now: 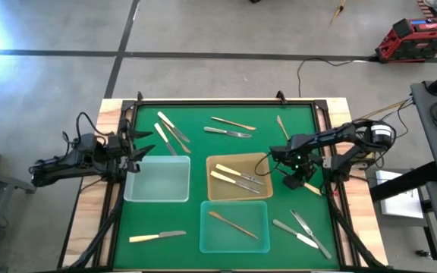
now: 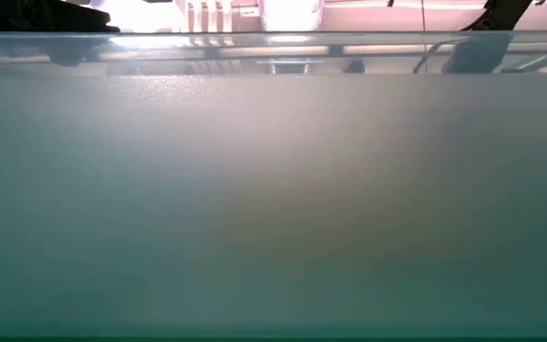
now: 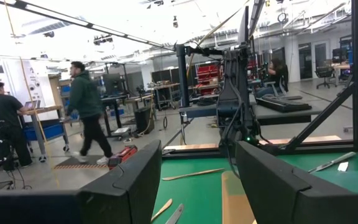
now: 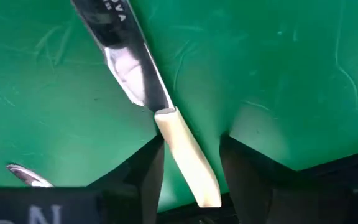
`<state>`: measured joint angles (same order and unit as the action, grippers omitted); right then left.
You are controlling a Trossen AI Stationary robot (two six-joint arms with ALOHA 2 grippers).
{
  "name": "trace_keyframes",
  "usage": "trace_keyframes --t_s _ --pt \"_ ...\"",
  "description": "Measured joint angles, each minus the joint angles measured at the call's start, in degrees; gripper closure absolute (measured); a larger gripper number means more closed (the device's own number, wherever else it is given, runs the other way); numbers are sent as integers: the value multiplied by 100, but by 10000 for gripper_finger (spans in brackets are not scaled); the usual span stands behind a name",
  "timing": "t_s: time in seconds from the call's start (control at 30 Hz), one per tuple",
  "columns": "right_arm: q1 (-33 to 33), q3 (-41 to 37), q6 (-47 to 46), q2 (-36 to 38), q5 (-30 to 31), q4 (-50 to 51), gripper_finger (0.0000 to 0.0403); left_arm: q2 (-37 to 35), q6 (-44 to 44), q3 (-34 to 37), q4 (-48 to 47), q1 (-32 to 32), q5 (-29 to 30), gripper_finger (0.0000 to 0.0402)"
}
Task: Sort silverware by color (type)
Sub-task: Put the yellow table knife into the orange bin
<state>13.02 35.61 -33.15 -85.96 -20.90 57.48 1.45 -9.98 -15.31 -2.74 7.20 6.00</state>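
My right gripper (image 1: 294, 179) (image 4: 191, 142) is open and points down at the mat, right of the amber tray (image 1: 258, 159). A knife with a cream handle (image 4: 182, 155) and silver blade (image 4: 129, 62) lies between its fingers. My left gripper (image 1: 138, 144) (image 3: 197, 155) waits open and level at the table's left side, above the clear tray (image 1: 158, 180). Two cream-handled pieces (image 1: 237, 176) lie in the amber tray. A gold piece (image 1: 237, 224) lies in the teal tray (image 1: 260, 208). Other pieces lie loose on the mat. My right gripper comes from above with one finger on each side of the knife's cream handle (image 4: 166, 127), just behind the blade. One finger (image 4: 151, 168) stands right against the handle's side; I cannot tell whether it touches. A gap shows at the other finger.
Loose on the green mat are gold pieces (image 1: 232, 122) (image 1: 281, 127), silver pieces (image 1: 228, 133) (image 1: 303, 227) and cream-handled ones (image 1: 158, 236) (image 1: 165, 121). A translucent tray wall (image 2: 273, 190) fills the low view. People move in the room beyond (image 3: 89, 109).
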Motion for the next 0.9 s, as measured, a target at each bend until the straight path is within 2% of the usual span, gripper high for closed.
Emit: trace_keyframes --t_s 0.3,0.57,0.77,0.9 --pt "-2 -12 -111 -242 124 -8 366 1 0 1 0 1 0 209" --pt "-3 254 -113 548 105 270 368 2 1 0 1 0 0 209" --pt "-2 863 -738 1450 61 408 368 2 0 0 0 2 0 209" --pt "-30 1361 -1072 1939 445 343 368 2 1 2 -2 1 0 209"
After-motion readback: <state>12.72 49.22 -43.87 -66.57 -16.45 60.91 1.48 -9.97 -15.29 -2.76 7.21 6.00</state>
